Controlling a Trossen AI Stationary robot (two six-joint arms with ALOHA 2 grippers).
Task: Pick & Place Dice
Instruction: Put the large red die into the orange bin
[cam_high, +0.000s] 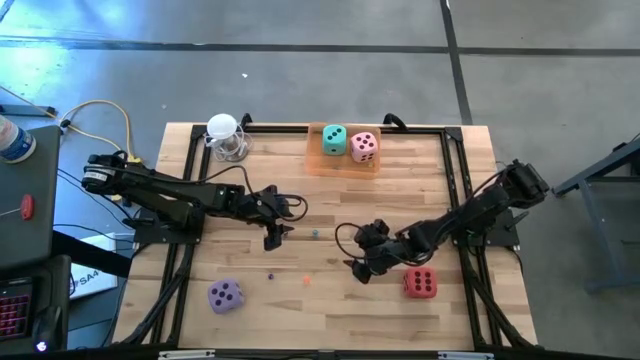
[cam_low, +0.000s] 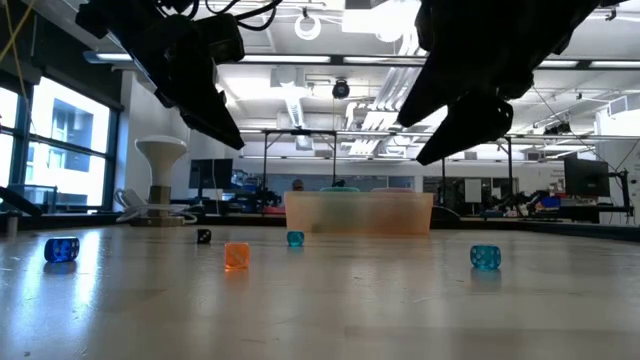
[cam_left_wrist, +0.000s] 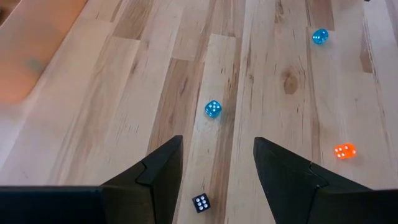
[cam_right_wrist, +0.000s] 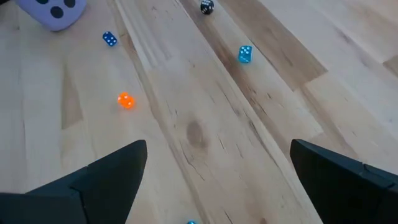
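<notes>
Both grippers hang empty above mid-table, the left gripper (cam_high: 277, 228) half open and the right gripper (cam_high: 362, 262) spread wide just beside the red die (cam_high: 419, 282), seemingly about to take it.

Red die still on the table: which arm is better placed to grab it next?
Right. The right gripper hangs open just beside the red die; the left gripper is farther off, nearer the purple die.
</notes>
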